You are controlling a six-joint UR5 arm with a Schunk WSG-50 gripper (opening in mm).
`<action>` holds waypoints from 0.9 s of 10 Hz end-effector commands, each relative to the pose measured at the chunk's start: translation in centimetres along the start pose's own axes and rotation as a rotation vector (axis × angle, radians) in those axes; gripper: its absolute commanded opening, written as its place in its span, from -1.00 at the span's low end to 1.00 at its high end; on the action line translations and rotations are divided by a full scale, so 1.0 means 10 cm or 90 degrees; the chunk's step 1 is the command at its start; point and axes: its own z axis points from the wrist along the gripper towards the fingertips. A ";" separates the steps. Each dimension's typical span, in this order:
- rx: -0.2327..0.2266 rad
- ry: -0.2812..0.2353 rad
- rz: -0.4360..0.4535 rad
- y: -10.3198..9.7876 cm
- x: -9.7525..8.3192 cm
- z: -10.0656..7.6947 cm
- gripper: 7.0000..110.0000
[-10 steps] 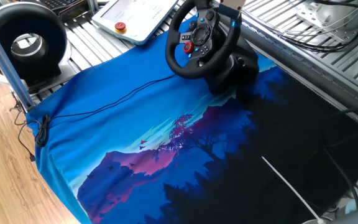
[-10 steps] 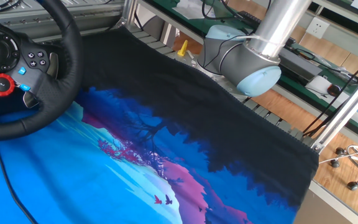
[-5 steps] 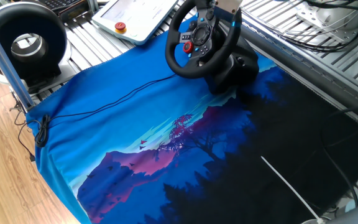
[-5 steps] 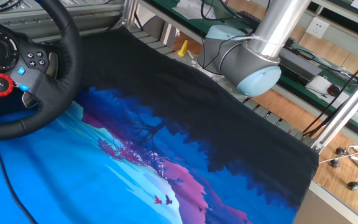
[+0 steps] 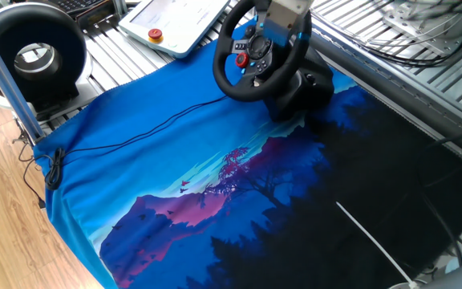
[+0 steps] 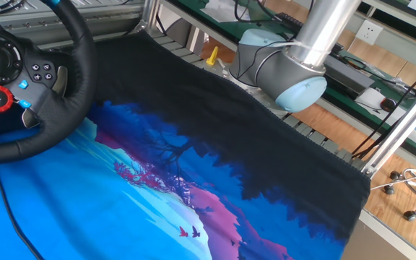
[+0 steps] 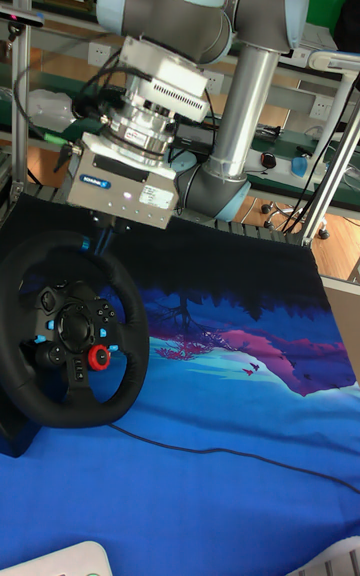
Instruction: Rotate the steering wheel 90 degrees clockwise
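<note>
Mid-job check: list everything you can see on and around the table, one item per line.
steering wheel: one, black, red hub button, far end of the cloth
cloth: one, blue and black landscape print, covers the table
cable: one, black, across the blue part of the cloth
ring-shaped device: one, black, silver-white centre, off the cloth's corner
pendant: one, white, red button, left of the wheel
arm: one, grey
end effector: at the wheel's upper rim, fingers hidden

No words or numbers can be read. The gripper has a small blue label, but it is too blurry.
</note>
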 end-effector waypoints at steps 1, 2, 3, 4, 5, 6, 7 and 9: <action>-0.075 0.017 0.010 0.31 0.04 -0.03 -1.00; -0.066 0.031 0.004 0.26 0.07 -0.22 -1.00; -0.041 0.043 -0.013 0.13 0.10 -0.44 -1.00; -0.015 0.046 -0.025 0.02 0.13 -0.53 -1.00; 0.011 0.042 -0.036 -0.10 0.14 -0.56 -1.00; 0.049 0.039 -0.050 -0.27 0.14 -0.58 -1.00; 0.084 0.044 -0.064 -0.43 0.18 -0.61 -1.00; 0.129 0.032 -0.084 -0.63 0.14 -0.63 -1.00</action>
